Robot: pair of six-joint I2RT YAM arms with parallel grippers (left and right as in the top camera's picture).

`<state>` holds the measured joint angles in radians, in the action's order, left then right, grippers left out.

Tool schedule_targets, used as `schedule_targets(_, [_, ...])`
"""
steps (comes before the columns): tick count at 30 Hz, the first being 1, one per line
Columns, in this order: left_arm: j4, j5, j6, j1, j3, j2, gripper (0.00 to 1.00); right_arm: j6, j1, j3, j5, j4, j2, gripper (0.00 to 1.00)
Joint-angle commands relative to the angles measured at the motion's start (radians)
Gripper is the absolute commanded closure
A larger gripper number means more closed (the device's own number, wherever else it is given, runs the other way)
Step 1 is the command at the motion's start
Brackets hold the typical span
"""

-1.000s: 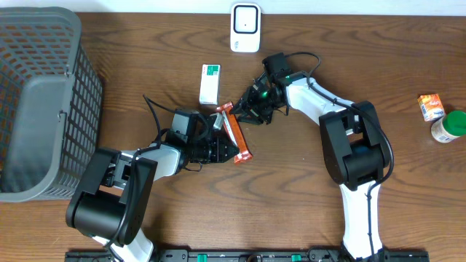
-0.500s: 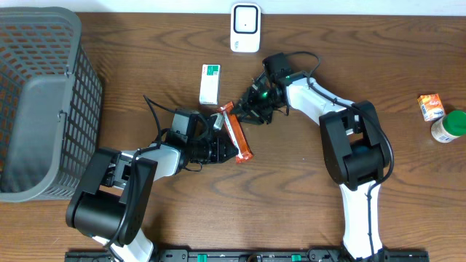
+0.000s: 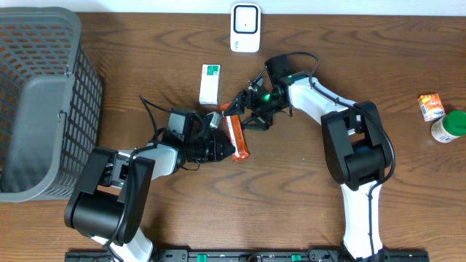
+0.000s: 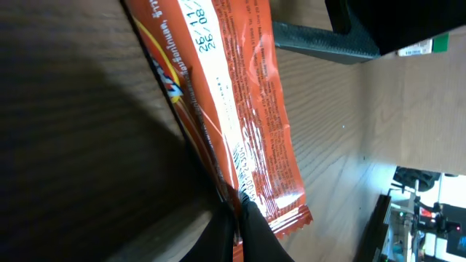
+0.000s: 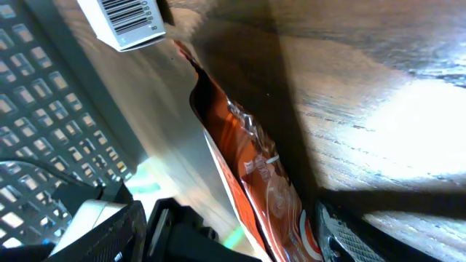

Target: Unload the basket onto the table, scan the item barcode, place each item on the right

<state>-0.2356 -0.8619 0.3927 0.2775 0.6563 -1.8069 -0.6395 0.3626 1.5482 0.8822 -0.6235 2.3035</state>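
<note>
An orange snack bar (image 3: 238,135) lies slanted near the table's middle. My left gripper (image 3: 230,151) is shut on its lower end. In the left wrist view, the black fingertips (image 4: 251,234) pinch the wrapper's edge close to the crimped end of the bar (image 4: 237,116). My right gripper (image 3: 245,113) stands open around the bar's upper end. The right wrist view has the bar (image 5: 255,178) between the wide-apart fingers of that gripper (image 5: 233,244), and the ribbed pad (image 5: 357,239) is clear of it. A white scanner (image 3: 245,28) stands at the back edge.
A white and green box (image 3: 210,83) lies left of the bar, its barcode end (image 5: 125,22) showing in the right wrist view. A grey mesh basket (image 3: 44,94) fills the left side. At the far right are a small orange box (image 3: 430,107) and a green-capped jar (image 3: 449,126).
My right gripper has opened and let go of the bar's upper end. The left gripper has closed fully on the lower end, and the bar now lies a little more upright.
</note>
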Motion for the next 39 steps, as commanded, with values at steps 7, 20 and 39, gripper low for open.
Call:
schedule_targets(7, [-0.014, -0.001, 0.0, -0.008, -0.017, -0.022, 0.93, -0.003, 0.055, -0.173, -0.48, 0.033, 0.221, 0.25])
schedule_targets(20, [-0.029, -0.021, 0.013, -0.008, -0.017, -0.022, 0.93, -0.063, 0.135, -0.233, -0.488, 0.138, 0.224, 0.32])
schedule_targets(39, [0.2, -0.143, -0.085, -0.135, -0.017, 0.094, 0.7, -0.176, -0.006, -0.272, -0.543, 0.138, 0.223, 0.27])
